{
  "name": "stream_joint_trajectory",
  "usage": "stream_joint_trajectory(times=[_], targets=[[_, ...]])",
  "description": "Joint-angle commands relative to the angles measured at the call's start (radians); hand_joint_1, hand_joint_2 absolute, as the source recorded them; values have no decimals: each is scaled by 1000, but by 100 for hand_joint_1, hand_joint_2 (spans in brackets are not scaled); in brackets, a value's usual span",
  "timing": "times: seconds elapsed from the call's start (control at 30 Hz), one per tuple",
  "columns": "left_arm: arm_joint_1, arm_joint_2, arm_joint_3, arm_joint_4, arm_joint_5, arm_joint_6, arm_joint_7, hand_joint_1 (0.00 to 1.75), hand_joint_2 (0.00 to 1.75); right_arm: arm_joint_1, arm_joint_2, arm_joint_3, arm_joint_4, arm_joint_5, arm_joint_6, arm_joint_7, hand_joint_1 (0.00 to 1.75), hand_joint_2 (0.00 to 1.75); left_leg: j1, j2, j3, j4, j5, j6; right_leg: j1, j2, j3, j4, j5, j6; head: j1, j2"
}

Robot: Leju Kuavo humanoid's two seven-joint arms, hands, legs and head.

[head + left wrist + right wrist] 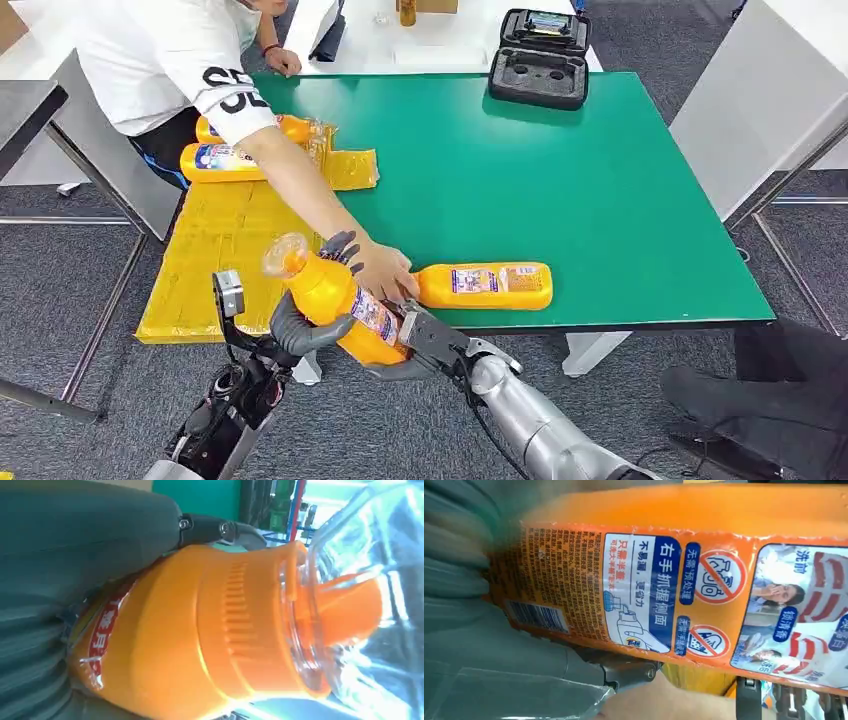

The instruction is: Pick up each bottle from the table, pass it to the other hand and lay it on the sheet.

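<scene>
Both robot hands are on the same orange bottle [335, 297], held up in the air just off the near edge of the green desk [600, 200]. The left robot hand [305, 325] wraps the upper part of the bottle, its thick grey thumb curled across the front and darker fingers showing behind the neck. The right robot hand [425, 345] grips the lower, labelled end from underneath. The bottle is tilted, its clear cap [283, 252] pointing up and to the left, its base down toward the right arm. From the left wrist the ribbed orange collar [240, 625] and the see-through cap fill most of what can be seen; from the right wrist the printed label [644, 590] with its barcode sits pressed against the grey palm.

A person in a white shirt [160, 60] leans over the far left corner of the desk and reaches an arm across; the person's hand [385, 270] rests on the neck end of a second orange bottle [485, 285] lying flat on the desk near the front edge, just beside the held bottle.

A yellow sheet [220, 250] covers the left side of the desk and hangs toward the front. Two more orange bottles [225, 160] lie on their sides at its far end, one behind the other. A black open case [540, 60] sits at the back edge of the desk.
</scene>
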Motion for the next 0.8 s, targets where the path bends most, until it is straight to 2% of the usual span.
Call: stream_joint_trajectory(times=[0.03, 0.13, 0.2, 0.37, 0.4, 0.43, 0.47, 0.53, 0.57, 0.8], targets=[[-34, 25, -16, 70, 47, -109, 33, 175, 175, -29, -11, 30, 60, 7, -9, 0, 162, 175, 1, 0, 3, -1, -1, -2, 1, 0, 3, -1, 0, -2, 0, 0], [-47, 23, -29, 121, 78, -152, 55, 175, 175, -27, -10, 28, 70, 14, -27, 0, 159, 175, 1, 0, 2, -1, 0, -1, 1, 0, 2, -1, 0, -1, 0, 0], [-54, 26, -41, 133, 65, -145, 56, 175, 175, -24, -9, 25, 67, 16, -34, 0, 152, 175, 1, 0, 3, -1, 0, -2, 1, -1, 3, -1, -1, -2, 0, 0], [-59, 27, -58, 136, 35, -118, 52, 175, 175, -24, -9, 13, 66, 13, -38, 0, 150, 175, 2, 0, 3, 0, -1, -2, 2, -1, 3, -1, -1, -2, 0, 0], [-56, 28, -56, 132, 32, -110, 50, 175, 175, -22, -8, 9, 64, 12, -39, 0, 134, 175, 1, -1, 2, 0, 0, -2, 1, -1, 2, -1, -1, -2, 0, 0], [-56, 28, -56, 132, 32, -110, 50, 175, 175, -22, -8, 9, 64, 12, -39, 0, 56, 175, 1, -1, 2, -1, 0, -1, 1, -1, 2, 0, 0, -1, 0, 0], [-53, 29, -50, 123, 25, -92, 51, 175, 175, -21, -5, -4, 64, 5, -44, 0, 0, 175, 1, 0, 2, 0, -1, -2, 1, -1, 3, 0, -1, -2, 0, 0], [-51, 30, -48, 116, 22, -85, 51, 175, 175, -23, 1, -25, 72, -9, -49, 0, 0, 175, 1, 0, 1, 0, 0, -1, 1, 0, 1, -1, 0, -1, 0, 0], [-46, 31, -46, 106, 19, -78, 51, 175, 175, -25, 4, -36, 72, -18, -41, 0, 0, 0, 1, 0, 3, 0, -1, -2, 1, 0, 3, -1, -1, -2, 0, 0], [-48, 34, -27, 89, 4, -43, 59, 175, 175, -14, 0, -88, 22, -62, -2, 0, 0, 0, 1, 0, 1, 0, -1, -2, 1, 0, 1, 0, -1, -2, 0, 0]])
